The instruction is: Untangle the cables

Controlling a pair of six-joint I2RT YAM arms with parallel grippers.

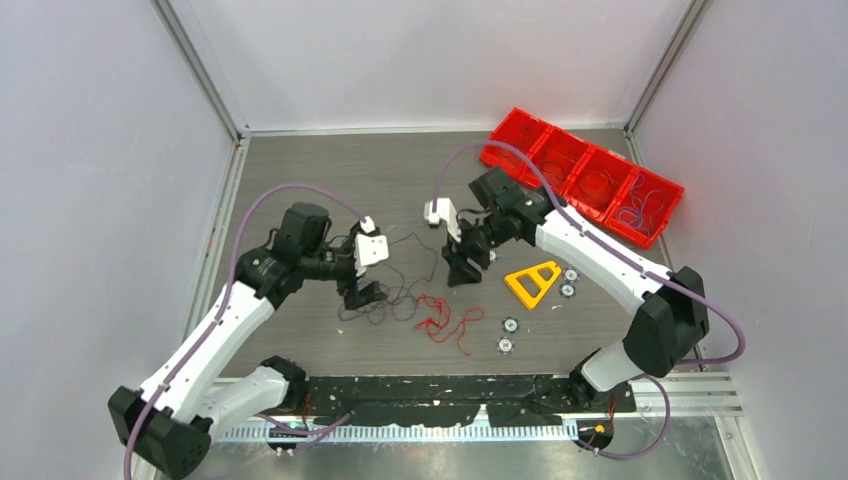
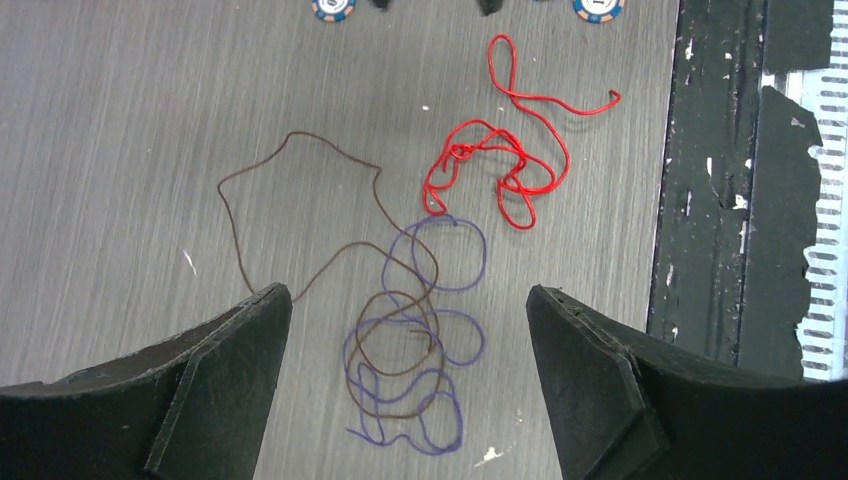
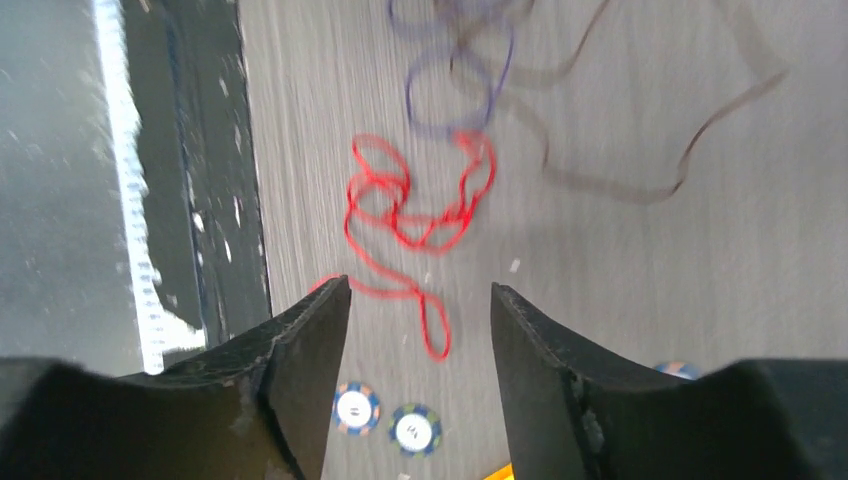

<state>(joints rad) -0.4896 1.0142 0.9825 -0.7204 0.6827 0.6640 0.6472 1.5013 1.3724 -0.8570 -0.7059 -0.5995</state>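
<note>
Left tool (image 2: 405, 300): jaws wide apart, nothing between them, nothing touched (hanging above the worktop (image 2: 120, 120)).
Right tool (image 3: 418, 290): jaws apart, gap narrower than the left's, empty; no contact with any wire seen.
Cables (image 1: 410, 300): loose on the worktop between the two tools, gripped by neither.
Purple cable (image 2: 437, 218) and brown cable (image 2: 230, 225): looped through each other, lying straight ahead of the left tool's gap; brown strand trailing out to one side.
Red cable (image 2: 500, 160): separate small knot just beside the top purple loop (touching or not, cannot tell); beyond the purple and brown loops from the left tool.
Red cable vs right tool: ahead of the gap, one end reaching toward the fingertips.
Round chips (image 3: 357, 410): three in the right tool's view, two seen between its fingers and one at a finger's edge.
</note>
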